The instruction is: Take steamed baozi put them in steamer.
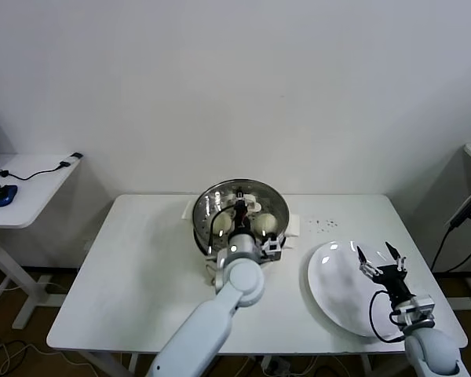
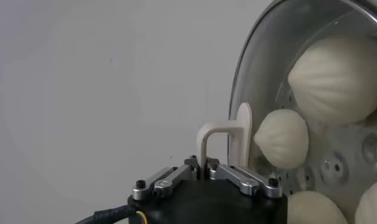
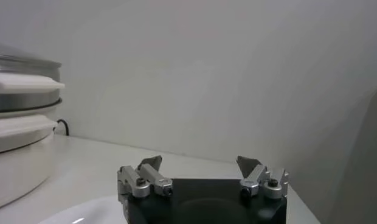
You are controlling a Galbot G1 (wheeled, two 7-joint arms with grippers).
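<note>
My left hand (image 1: 237, 210) sits over the steamer (image 1: 206, 206), pressed together around a handle. The buns (image 2: 282, 138) lie inside the pot. My right hand (image 1: 381, 261), spread, hovers over the white plate (image 1: 330, 283) on the worktop (image 1: 141, 267).

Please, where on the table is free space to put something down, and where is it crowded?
Free: the table left of the steamer, and the white plate. Crowded: inside the steamer, with baozi and the left hand. The right hand hovers over the plate.
</note>
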